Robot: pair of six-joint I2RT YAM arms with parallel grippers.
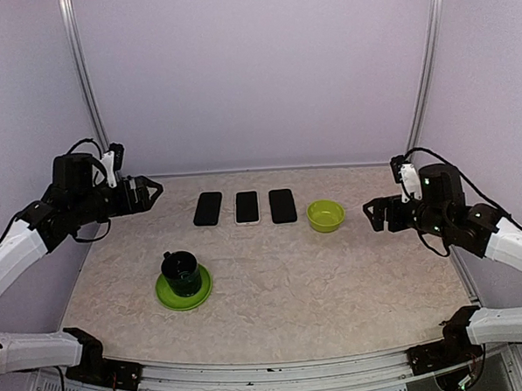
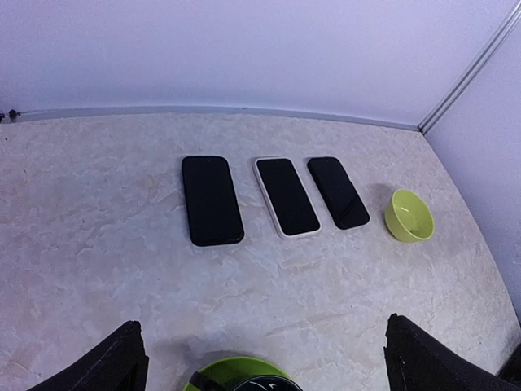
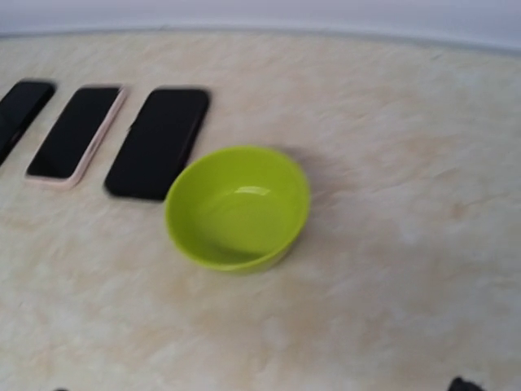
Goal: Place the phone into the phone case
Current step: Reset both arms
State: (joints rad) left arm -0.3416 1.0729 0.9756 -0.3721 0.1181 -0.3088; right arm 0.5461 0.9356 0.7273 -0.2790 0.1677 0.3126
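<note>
Open room: worktop (image 1: 336,288) bare across middle and near right; row of three flat dark slabs near back edge, side by side, not touching: black slab (image 1: 208,208), pale-rimmed slab (image 1: 247,207), second black slab (image 1: 283,206); cannot tell which is phone, which is case; green bowl (image 1: 326,215) just right of row; black cup (image 1: 181,270) on green saucer (image 1: 166,299) front left; left hand (image 1: 152,192) released, fingers spread, left of row; right hand (image 1: 371,214) released, right of bowl; both well apart from slabs.

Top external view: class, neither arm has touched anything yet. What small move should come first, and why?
Probably move the left gripper over the leftmost black slab, the nearest of three lying untouched in a row. It is open and empty, as is the right gripper. Which slab is phone or case is unclear.
</note>
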